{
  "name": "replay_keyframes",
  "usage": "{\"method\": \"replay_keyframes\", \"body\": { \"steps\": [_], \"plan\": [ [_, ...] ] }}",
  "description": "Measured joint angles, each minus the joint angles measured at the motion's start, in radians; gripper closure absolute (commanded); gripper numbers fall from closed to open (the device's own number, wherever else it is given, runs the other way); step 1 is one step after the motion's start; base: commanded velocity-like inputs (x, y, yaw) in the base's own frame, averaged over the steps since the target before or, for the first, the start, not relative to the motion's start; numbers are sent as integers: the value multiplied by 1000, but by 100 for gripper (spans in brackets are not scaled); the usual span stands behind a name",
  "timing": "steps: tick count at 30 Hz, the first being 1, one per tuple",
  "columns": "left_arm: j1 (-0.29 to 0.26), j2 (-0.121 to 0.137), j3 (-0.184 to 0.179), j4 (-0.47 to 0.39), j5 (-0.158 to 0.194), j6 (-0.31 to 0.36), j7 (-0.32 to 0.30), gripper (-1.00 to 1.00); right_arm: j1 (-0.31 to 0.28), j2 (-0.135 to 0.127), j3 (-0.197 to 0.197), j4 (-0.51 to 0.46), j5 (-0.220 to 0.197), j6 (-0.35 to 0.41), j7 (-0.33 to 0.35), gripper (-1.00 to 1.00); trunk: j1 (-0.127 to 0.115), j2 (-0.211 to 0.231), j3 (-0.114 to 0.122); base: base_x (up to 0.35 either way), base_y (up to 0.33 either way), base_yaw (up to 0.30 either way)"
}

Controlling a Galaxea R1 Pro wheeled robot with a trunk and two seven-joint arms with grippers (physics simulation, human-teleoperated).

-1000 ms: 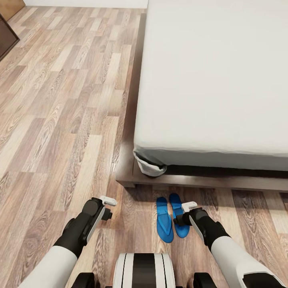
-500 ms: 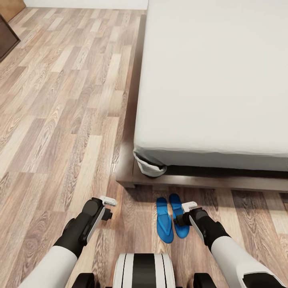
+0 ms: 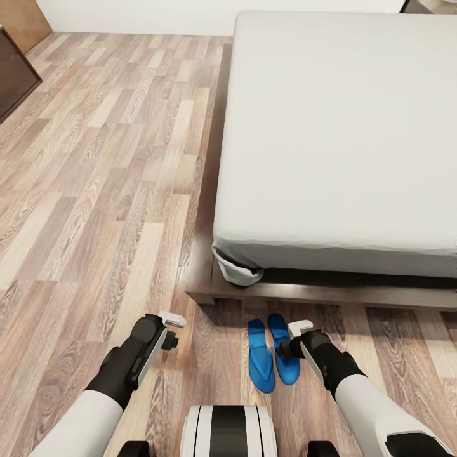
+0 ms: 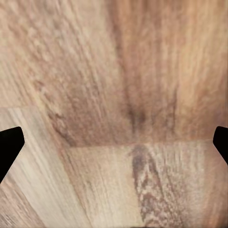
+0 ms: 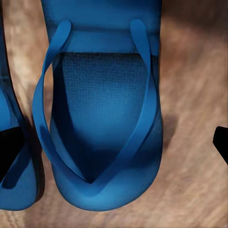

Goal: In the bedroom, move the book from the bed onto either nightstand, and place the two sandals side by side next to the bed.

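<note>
Two bright blue sandals (image 3: 261, 357) (image 3: 283, 350) lie side by side on the wood floor, just off the foot of the bed (image 3: 343, 127). My right gripper (image 3: 289, 339) hovers right over the right-hand sandal (image 5: 102, 118), open, with its dark fingertips (image 5: 9, 154) wide apart and nothing held. My left gripper (image 3: 173, 331) hangs open over bare planks (image 4: 114, 114), a short way left of the sandals. The light-grey mattress top is bare as far as it shows. The book is out of view, and just a corner of a nightstand shows at the top right.
The bed's dark wooden frame (image 3: 285, 293) juts out low behind the sandals. A dark cabinet (image 3: 14, 75) stands at the far left by the wall. Open plank floor (image 3: 108, 190) stretches along the bed's left side.
The head camera has tilted up a little, so more of the bed and the far wall shows. Both arms and the sandals have stayed put.
</note>
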Motion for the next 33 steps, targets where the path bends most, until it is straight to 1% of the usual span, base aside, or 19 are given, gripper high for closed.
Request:
{"method": "replay_keyframes", "body": {
  "steps": [10, 21, 33],
  "plan": [
    [0, 0, 0, 3, 0, 0, 0, -100, 1, -3, -2, 3, -4, -1, 0, -100, 0, 0, 0, 0, 0, 0],
    [0, 0, -1, 11, 0, 0, 0, -100, 3, -8, -6, 9, -8, 0, 0, -100, -5, 3, 42, 0, 0, 0],
    [0, 0, -1, 26, -1, 0, 0, -100, 7, -12, -10, 42, -8, 0, -1, -100, -10, 5, 89, 0, 0, 0]
  ]
}}
